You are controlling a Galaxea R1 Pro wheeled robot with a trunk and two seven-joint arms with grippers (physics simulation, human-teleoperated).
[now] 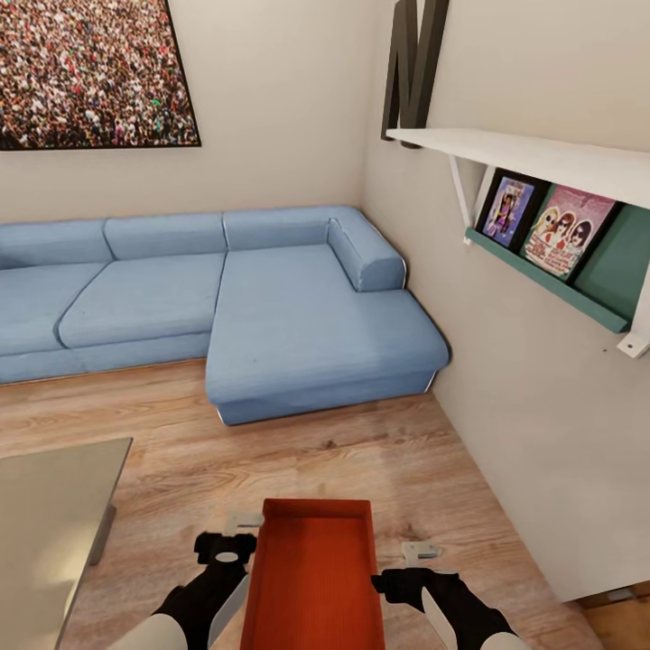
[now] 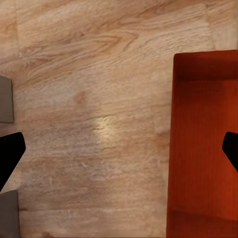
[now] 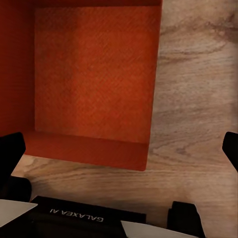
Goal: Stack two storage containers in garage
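One orange-red storage container (image 1: pixel 311 578) sits low in front of me over the living room's light wood-plank floor (image 1: pixel 361 451), open side up and empty. My left gripper (image 1: pixel 230 542) hangs open at its left long side. In the left wrist view that gripper (image 2: pixel 119 148) has its jaws spread wide across the container's wall (image 2: pixel 173 148), one fingertip over the container (image 2: pixel 203 148) and the other over bare wood. My right gripper (image 1: pixel 411 567) is open at the right long side. In the right wrist view it (image 3: pixel 119 148) likewise straddles a wall of the container (image 3: pixel 94 74). Neither gripper is closed on the walls.
A blue sectional sofa (image 1: pixel 271 307) fills the back. A glass-topped low table (image 1: pixel 50 515) stands close at the left. The beige wall (image 1: pixel 542 433) runs close along the right, carrying a white shelf (image 1: pixel 533 153) and framed pictures (image 1: pixel 564 230). Open floor lies between me and the sofa.
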